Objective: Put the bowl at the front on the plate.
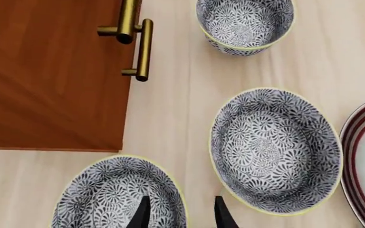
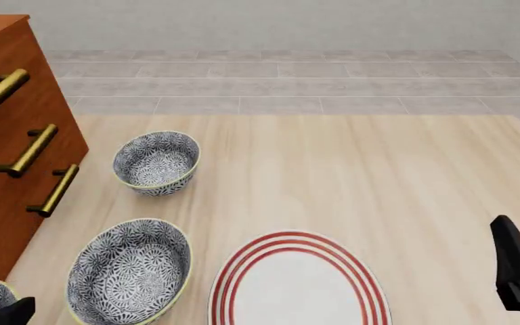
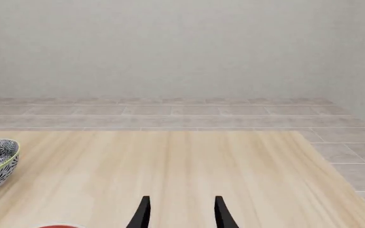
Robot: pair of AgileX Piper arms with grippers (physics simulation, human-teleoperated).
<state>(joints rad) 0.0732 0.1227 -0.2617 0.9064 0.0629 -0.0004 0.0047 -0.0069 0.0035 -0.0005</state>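
My left gripper (image 1: 181, 213) hangs open over the bowl (image 1: 116, 194): blue-grey floral, thin yellow rim.

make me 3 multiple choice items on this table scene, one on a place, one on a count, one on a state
1. Where is the plate?
A. right of the nearest full bowl
B. against the dresser
C. under a bowl

2. How many patterned bowls does the left wrist view show?
A. one
B. two
C. three

3. The left gripper's fingers are:
A. shut on a bowl
B. open, holding nothing
C. clamped on a handle

Key: 1 A, it lies right of that bowl. 2 C, three appear. 3 B, a bare gap shows between them.
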